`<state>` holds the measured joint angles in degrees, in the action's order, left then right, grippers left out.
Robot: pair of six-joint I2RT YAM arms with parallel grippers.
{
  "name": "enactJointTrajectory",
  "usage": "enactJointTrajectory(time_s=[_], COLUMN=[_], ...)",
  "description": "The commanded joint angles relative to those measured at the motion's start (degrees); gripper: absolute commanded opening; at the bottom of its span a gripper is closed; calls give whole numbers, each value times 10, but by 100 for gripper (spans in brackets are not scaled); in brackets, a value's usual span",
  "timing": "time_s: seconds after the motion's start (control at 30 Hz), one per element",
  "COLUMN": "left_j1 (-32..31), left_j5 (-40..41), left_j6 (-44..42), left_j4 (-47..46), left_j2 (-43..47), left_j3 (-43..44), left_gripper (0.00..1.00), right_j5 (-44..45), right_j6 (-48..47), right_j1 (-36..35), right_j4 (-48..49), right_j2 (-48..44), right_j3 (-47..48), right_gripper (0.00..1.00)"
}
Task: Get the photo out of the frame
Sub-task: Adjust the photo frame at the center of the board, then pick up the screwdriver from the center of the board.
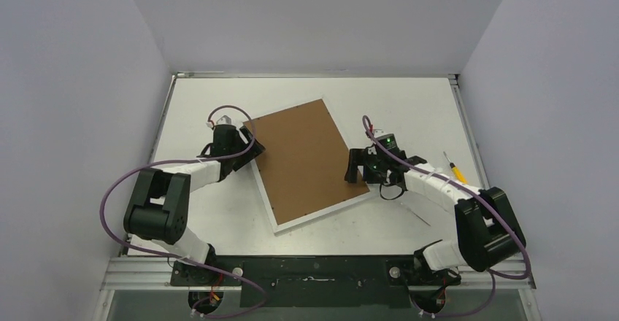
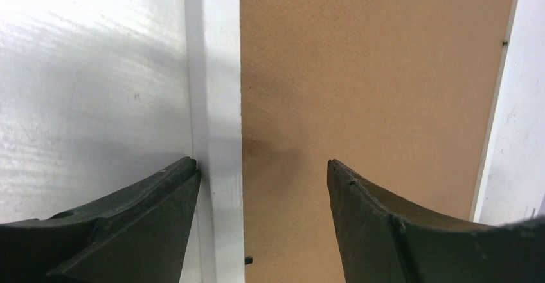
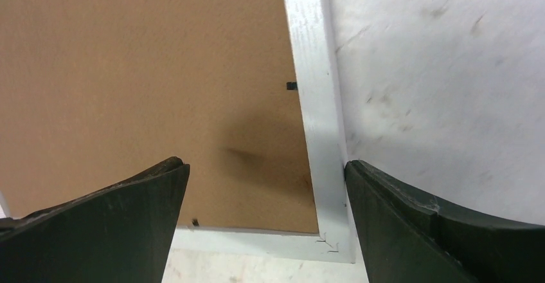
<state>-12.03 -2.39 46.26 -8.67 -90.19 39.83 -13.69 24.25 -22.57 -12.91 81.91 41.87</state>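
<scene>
Currently the left gripper (image 1: pixel 252 148) sits at the left edge of the large rectangular white-bordered frame (image 1: pixel 306 160), jaws apart, straddling its border. The frame lies face down on the white table (image 1: pixel 409 109), brown fibreboard back (image 2: pixel 373 90) upward, so the photo is hidden underneath. At its right edge the right gripper (image 1: pixel 355 166) straddles the border too, jaws wide apart. The frame is stiff and light, I judge; the small black tabs (image 3: pixel 291 85) along the rim seem the place to work, and the thin photo would crease easily.

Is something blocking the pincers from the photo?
Yes. The frame lies back up, and its brown backing board fills it, with small black tabs at the rim. No photo shows. The left pincer and right pincer stand open over its edges.
</scene>
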Motion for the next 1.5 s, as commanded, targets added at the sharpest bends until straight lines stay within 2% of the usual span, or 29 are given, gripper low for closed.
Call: enactJointTrajectory(time_s=[0.0, 0.2, 0.33, 0.67, 0.77, 0.87, 0.93, 1.13, 1.3, 1.47], left_j1=[-4, -6, -22, -47, -54, -57, -57, -58, -61, -61], left_j5=[-22, -33, -32, -6, -5, -4, -6, -54, -93, -52], left_j6=[-17, -41, -49, -43, -46, -48, -52, -60, -59, -63], left_j4=[-19, -24, -14, -22, -27, -35, -41, -62, -48, -49], left_j2=[-19, -38, -54, -70, -79, -87, -88, -103, -126, -84], left_j3=[45, 66, 82, 92, 99, 106, 108, 129, 158, 129], left_gripper=[69, 70, 65, 60, 59, 59, 59, 59, 60, 64], right_j5=[-24, -13, 20, 227, 286, 293, 302, 386, 342, 323], right_j6=[45, 99, 125, 172, 213, 273, 307, 346, 362, 409], right_j1=[-49, -121, -146, -144, -128, -89, -68, -52, -20, 8], right_j4=[-28, -25, -28, -146, -193, -214, -232, -309, -309, -337], right_j2=[-67, -106, -119, -205, -228, -264, -276, -238, -211, -199], right_j3=[-28, -62, -65, -21, -9, -25, -32, 8, -2, -1], right_gripper=[95, 95, 95, 92, 86, 80, 79, 75, 73, 72])
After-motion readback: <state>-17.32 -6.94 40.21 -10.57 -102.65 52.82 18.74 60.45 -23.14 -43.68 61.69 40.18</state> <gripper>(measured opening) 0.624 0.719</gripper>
